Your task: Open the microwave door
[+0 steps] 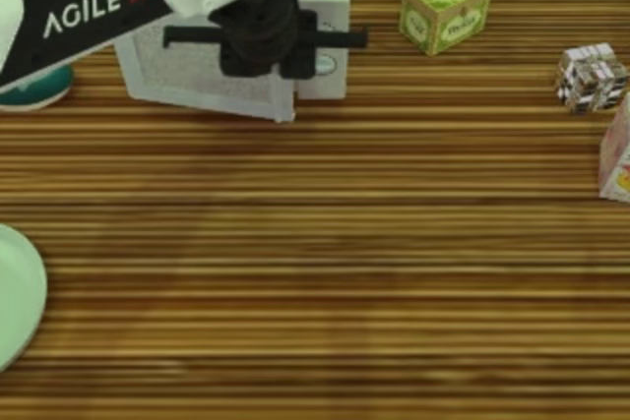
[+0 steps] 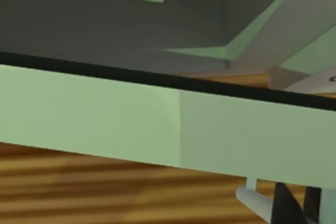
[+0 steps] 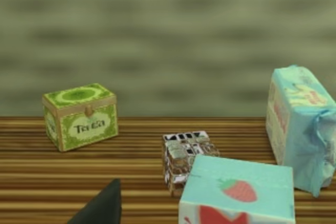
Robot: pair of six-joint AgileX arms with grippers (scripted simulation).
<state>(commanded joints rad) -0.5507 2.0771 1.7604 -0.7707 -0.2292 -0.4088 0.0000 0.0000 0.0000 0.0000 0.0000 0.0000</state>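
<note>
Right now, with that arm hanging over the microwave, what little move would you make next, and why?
Probably keep pulling the handle edge outward, toward the table's front. The left gripper sits over the microwave door, whose right edge already stands slightly off the microwave, so it looks barely open. The grip itself is hidden.

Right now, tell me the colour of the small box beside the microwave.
Green box with paler patterned panels, clearest in the right wrist view.

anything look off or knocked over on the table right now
Nothing stands out. The microwave sits upright at the table's far left, with the left end effector at the microwave door. The green box and patterned cube stand upright.
</note>
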